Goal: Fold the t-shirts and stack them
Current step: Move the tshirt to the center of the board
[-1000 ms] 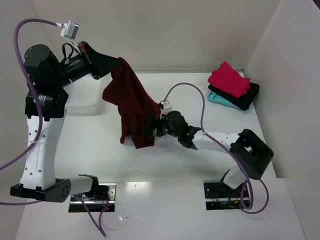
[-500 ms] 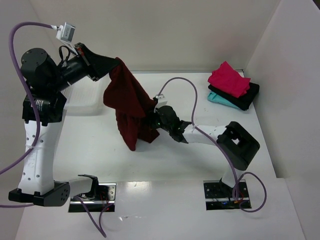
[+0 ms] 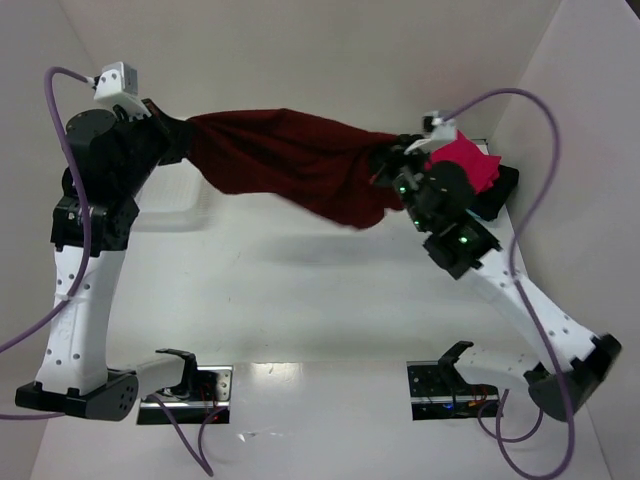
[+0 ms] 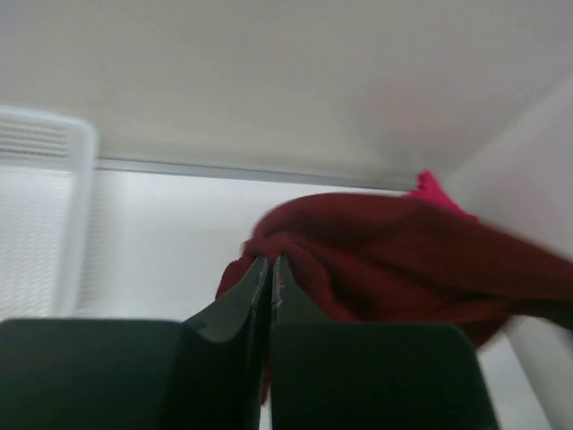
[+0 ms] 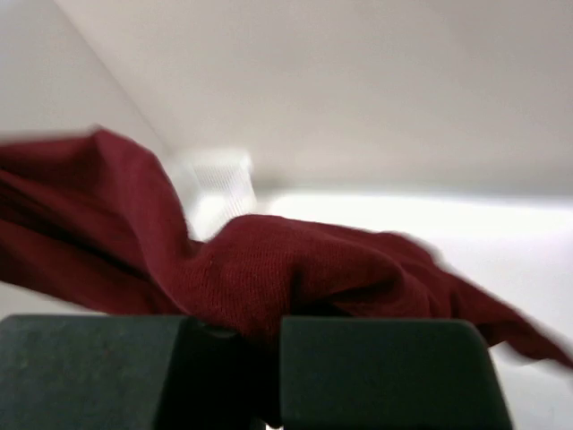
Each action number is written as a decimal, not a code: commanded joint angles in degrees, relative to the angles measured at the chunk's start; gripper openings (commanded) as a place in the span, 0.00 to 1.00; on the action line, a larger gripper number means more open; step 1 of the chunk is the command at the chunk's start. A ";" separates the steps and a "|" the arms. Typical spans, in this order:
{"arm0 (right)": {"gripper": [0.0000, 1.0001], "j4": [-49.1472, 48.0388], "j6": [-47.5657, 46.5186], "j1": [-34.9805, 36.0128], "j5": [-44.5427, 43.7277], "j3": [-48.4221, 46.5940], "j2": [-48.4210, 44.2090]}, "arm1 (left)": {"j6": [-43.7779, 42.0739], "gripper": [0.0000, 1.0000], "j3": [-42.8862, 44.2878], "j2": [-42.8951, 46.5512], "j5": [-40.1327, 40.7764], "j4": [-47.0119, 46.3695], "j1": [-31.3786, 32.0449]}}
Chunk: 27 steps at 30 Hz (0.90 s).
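Top view: the dark maroon t-shirt (image 3: 300,165) hangs stretched in the air between the two arms, above the far part of the table (image 3: 300,300); the left gripper (image 3: 185,140) is clamped on one end and the right gripper (image 3: 392,165) on the other, just beside the folded t-shirts (image 3: 480,180), pink-red on top; to spread it well, hold both ends level and taut, then lower it flat onto the bare middle, clear of that stack and of the white basket (image 3: 170,210) beneath the left arm; the sagging belly could bunch

Left wrist view: the fingers (image 4: 260,287) press together on a gathered fold of maroon cloth; the basket lies to the left

Right wrist view: the jaws are buried in cloth, closed on it; the picture is blurred, so perhaps a hem, perhaps a sleeve
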<state>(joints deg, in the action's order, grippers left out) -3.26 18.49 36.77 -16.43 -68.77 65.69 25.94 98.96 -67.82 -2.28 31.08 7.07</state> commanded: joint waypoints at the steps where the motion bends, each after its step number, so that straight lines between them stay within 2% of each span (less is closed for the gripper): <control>1: 0.00 4.31 -3.99 -0.12 -5.11 -6.68 -5.68 | -2.82 0.00 -0.26 3.31 10.89 -0.67 0.05; 11: 0.00 12.44 -2.41 -0.12 -4.14 -9.40 -16.77 | -1.77 0.00 -1.40 9.47 13.97 2.42 0.05; 23: 0.00 19.30 -0.48 -0.12 9.68 -11.65 -24.61 | 1.52 0.00 3.70 15.84 3.25 3.72 0.05; 27: 0.00 20.77 0.49 -0.12 11.00 -13.93 -26.40 | 2.56 0.00 5.62 19.19 1.38 3.72 0.05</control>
<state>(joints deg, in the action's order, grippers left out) 18.26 17.69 36.84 -7.21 -77.44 42.05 27.15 100.83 -52.29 -0.26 36.69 7.60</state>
